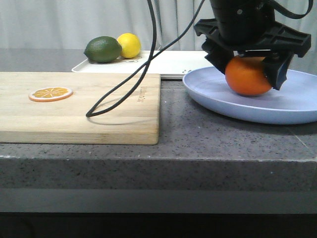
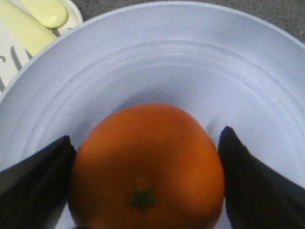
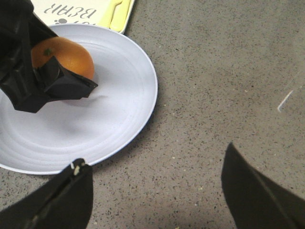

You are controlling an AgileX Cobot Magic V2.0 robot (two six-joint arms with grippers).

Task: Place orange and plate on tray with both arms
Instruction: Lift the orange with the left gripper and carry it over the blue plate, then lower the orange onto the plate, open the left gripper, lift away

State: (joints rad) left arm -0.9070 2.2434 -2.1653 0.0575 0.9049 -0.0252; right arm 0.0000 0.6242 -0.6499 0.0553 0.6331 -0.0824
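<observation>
We list: cutting board point(image 1: 79, 106) on the counter's left, a fruit slice point(image 1: 50, 93) on it; plate point(image 1: 257, 99) to its right, the orange point(image 1: 247, 75) on it; tray point(image 1: 163, 63) behind both, avocado point(image 1: 103, 49) and lemon point(image 1: 130, 45) at its left end.

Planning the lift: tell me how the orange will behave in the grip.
The orange is round and smooth, so it could slip or roll across the plate if released. It looks firm, bulging past the left gripper's fingers.

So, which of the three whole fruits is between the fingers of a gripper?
The orange, resting on the plate inside the left gripper. The lemon and avocado lie untouched on the tray.
</observation>
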